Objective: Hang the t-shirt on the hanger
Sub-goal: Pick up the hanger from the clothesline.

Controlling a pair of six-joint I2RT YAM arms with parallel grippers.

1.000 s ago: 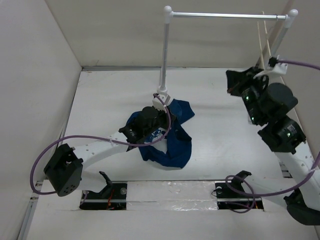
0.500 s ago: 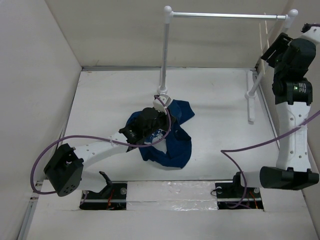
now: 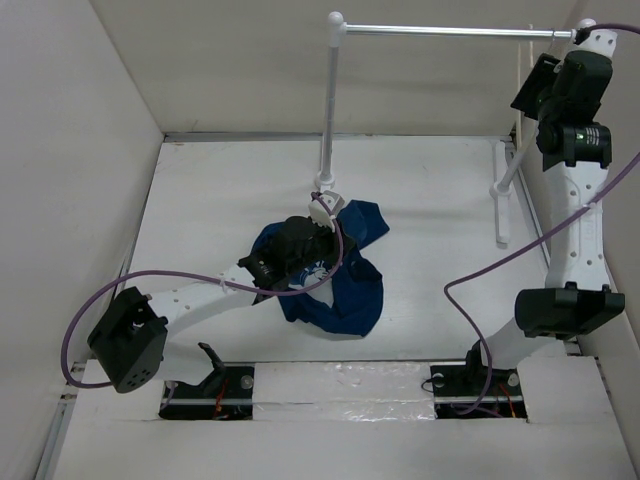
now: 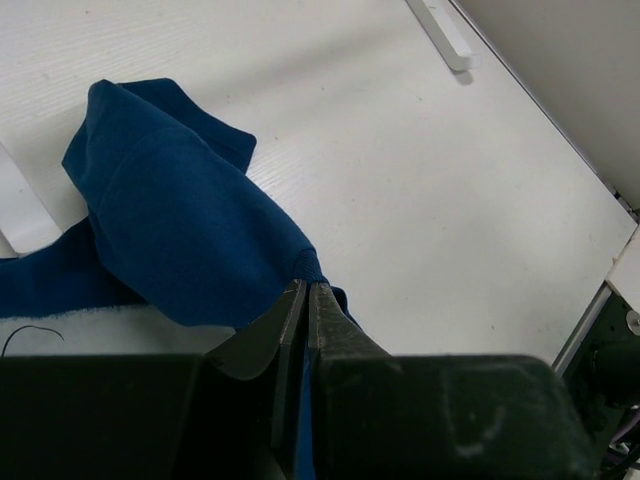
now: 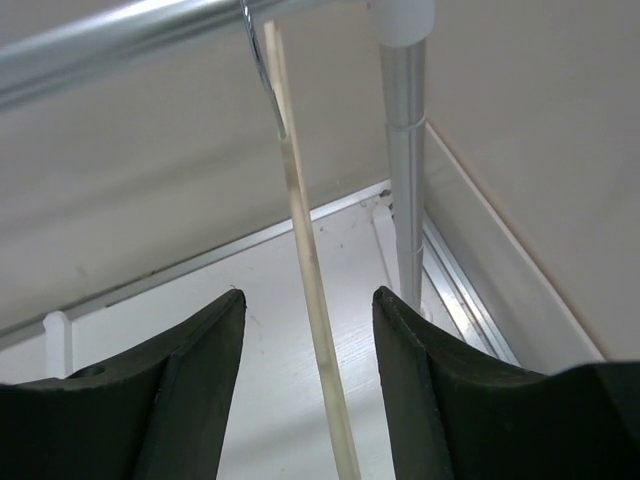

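The dark navy t-shirt [image 3: 345, 285] lies crumpled on the white table near the rack's left foot. My left gripper [image 3: 322, 222] is raised above the table and is shut on a fold of the t-shirt [image 4: 180, 225]; its jaws meet on the cloth's ribbed edge [image 4: 306, 290]. The cream hanger [image 5: 305, 265] hangs by its wire hook from the silver bar at the rack's right end; a strip of it shows in the top view [image 3: 523, 75]. My right gripper [image 5: 308, 298] is raised high at the bar [image 3: 548, 70], open, with the hanger's arm between the jaws, untouched.
The white rack has a silver bar [image 3: 450, 32], a left post [image 3: 327, 110] and a right post [image 5: 403, 150] with a foot [image 3: 500, 200]. White walls enclose the table on three sides. Purple cables loop from both arms.
My right arm swung across to the bar's right end and closed in on the hanger. The left arm and t-shirt stayed put.
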